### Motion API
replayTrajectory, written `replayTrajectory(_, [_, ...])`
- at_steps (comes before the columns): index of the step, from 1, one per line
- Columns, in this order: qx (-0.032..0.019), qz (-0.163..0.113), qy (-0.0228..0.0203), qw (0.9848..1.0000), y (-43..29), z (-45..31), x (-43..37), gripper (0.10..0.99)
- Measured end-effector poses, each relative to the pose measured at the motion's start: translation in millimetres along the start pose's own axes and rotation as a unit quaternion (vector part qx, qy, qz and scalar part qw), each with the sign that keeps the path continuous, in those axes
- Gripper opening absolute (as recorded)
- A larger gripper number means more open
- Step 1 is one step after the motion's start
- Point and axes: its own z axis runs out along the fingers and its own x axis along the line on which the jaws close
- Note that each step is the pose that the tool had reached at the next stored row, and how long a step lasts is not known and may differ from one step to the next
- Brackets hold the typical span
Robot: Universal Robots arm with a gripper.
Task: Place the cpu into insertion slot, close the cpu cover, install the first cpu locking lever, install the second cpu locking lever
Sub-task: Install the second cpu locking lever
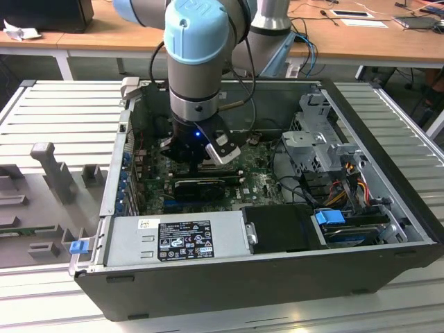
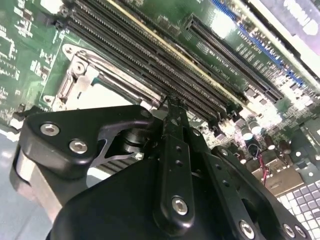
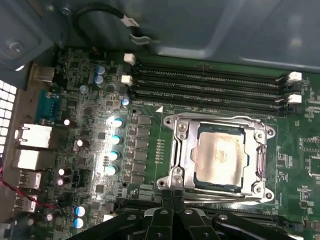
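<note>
Tool (image 3: 172, 197) fingers pressed together, empty, just beside cpu cover (image 3: 177, 155) closed over cpu (image 3: 218, 156) in insertion slot.

A pale silvery-beige cpu (image 3: 220, 156) sits in a dull-silver cpu cover (image 3: 178, 150) on a green motherboard (image 3: 150, 125) with black memory slots (image 3: 210, 85), beside a black gripper (image 3: 172, 200), seemingly matte.

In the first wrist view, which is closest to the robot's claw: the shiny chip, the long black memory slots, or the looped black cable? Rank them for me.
1. The chip, seated in its socket under the metal frame, sits just beyond the gripper.
2. The memory slots run across the board past the chip.
3. The looped cable hangs farthest, against the case wall.
</note>
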Motion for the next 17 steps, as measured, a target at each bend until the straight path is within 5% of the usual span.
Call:
replayTrajectory(1, [-0.0095,0.0,-0.001,1.0,-2.0,0.0,1.4,0.106])
replayTrajectory(3, [-0.0168,0.0,-0.0018,0.9999,-4.4,0.5,2.3,0.106])
replayTrajectory(6, [-0.0405,-0.001,-0.0044,0.9992,-11.1,0.2,4.5,0.106])
replayTrajectory(7, [-0.0533,-0.001,-0.0058,0.9986,-15.7,0.5,5.3,0.106])
replayTrajectory(9, [-0.0666,-0.001,-0.0072,0.9978,-18.9,2.2,6.0,0.106])
replayTrajectory(17, [-0.0829,-0.001,-0.009,0.9965,-20.7,9.6,6.4,0.106])
